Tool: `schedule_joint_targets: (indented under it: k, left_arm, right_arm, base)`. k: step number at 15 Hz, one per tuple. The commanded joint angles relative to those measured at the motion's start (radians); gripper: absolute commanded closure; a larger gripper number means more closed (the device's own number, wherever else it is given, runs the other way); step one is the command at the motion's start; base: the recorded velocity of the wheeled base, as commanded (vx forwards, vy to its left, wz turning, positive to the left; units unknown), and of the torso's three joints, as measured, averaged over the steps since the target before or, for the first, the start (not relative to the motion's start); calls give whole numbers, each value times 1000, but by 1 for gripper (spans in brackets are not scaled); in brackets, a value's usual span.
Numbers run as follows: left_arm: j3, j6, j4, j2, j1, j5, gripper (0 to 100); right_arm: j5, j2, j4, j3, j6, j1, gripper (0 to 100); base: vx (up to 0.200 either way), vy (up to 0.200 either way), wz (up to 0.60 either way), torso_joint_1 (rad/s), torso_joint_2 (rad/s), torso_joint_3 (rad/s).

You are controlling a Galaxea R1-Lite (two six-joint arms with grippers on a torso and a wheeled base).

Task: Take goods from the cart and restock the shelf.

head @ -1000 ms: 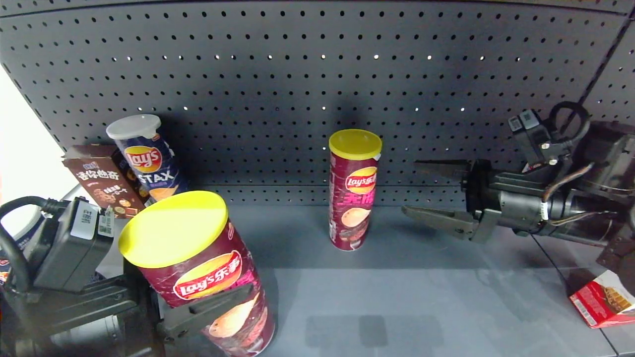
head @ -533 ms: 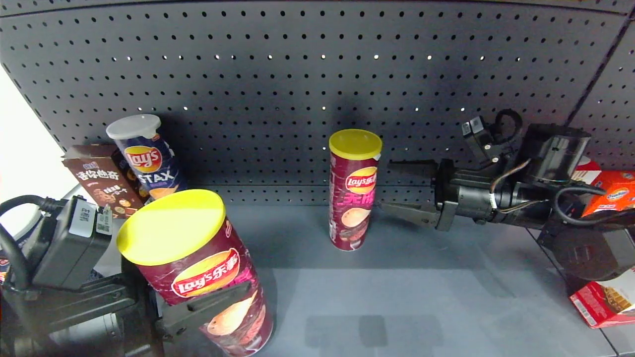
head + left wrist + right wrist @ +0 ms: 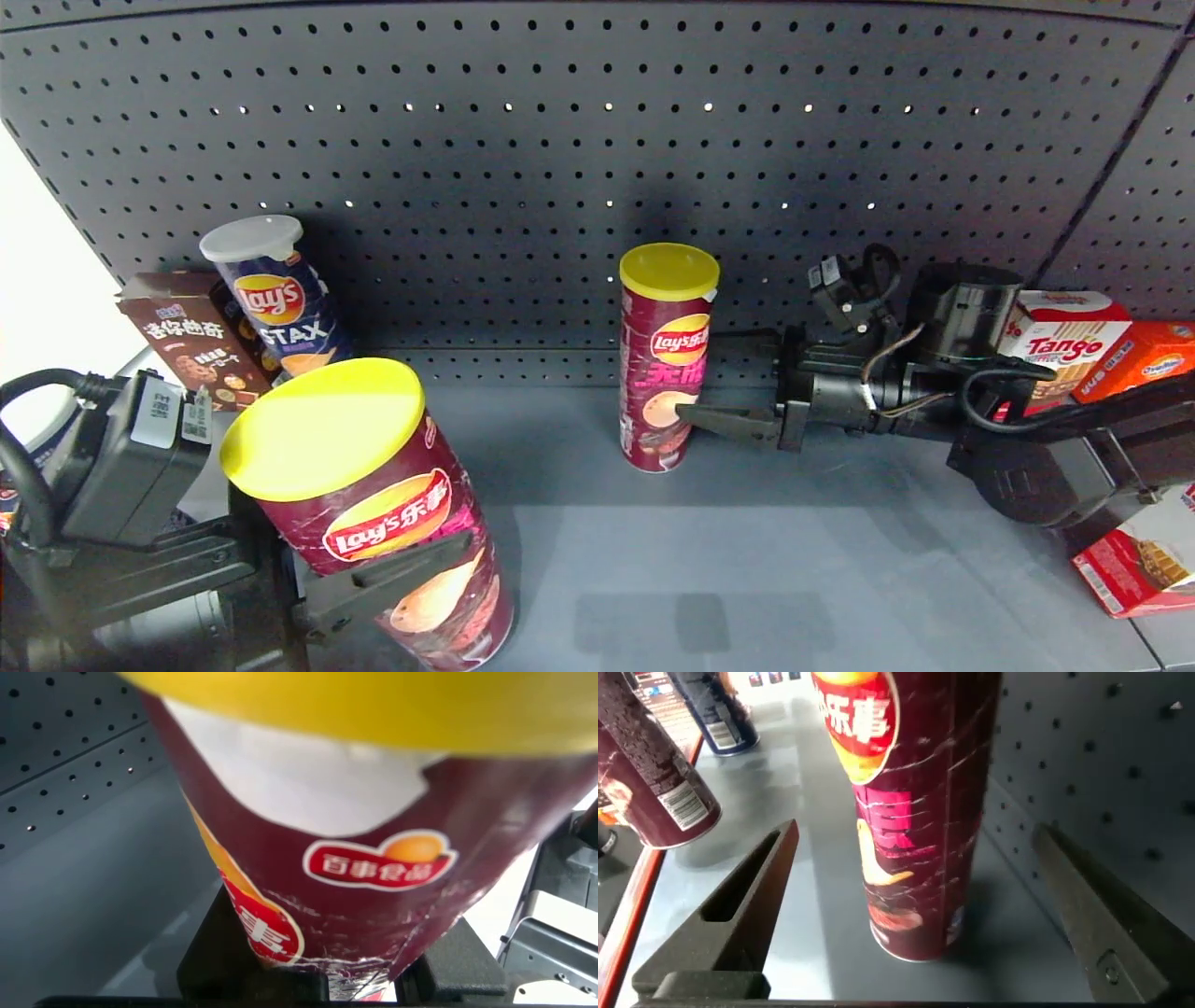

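One maroon cardboard tube with yellow plastic lid (image 3: 665, 373) already upright on the grey shelf board (image 3: 794, 560), flanked by the right gripper (image 3: 711, 375), jaws wide apart, not closed on it. Left of this tube and nearer, a second such tube (image 3: 373, 485) clamped in the left gripper (image 3: 383, 567), probably next to place. Behind it, dark pegboard wall (image 3: 560, 140); far left, blue tube (image 3: 275, 299); far right, snack boxes (image 3: 1064, 341).
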Motion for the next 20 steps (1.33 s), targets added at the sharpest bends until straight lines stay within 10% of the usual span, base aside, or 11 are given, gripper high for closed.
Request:
schedule_joint_targets:
  k: [1, 20]
  left_arm:
    - [1, -1, 0, 0, 0, 0, 100]
    - [2, 0, 0, 1, 20, 0, 100]
  right_arm:
    - [-1, 30, 0, -11, -1, 9, 0]
    - [-3, 207, -4, -160, -10, 68, 0]
  base:
    - [0, 0, 0, 0, 0, 0]
    - [0, 0, 0, 0, 0, 0]
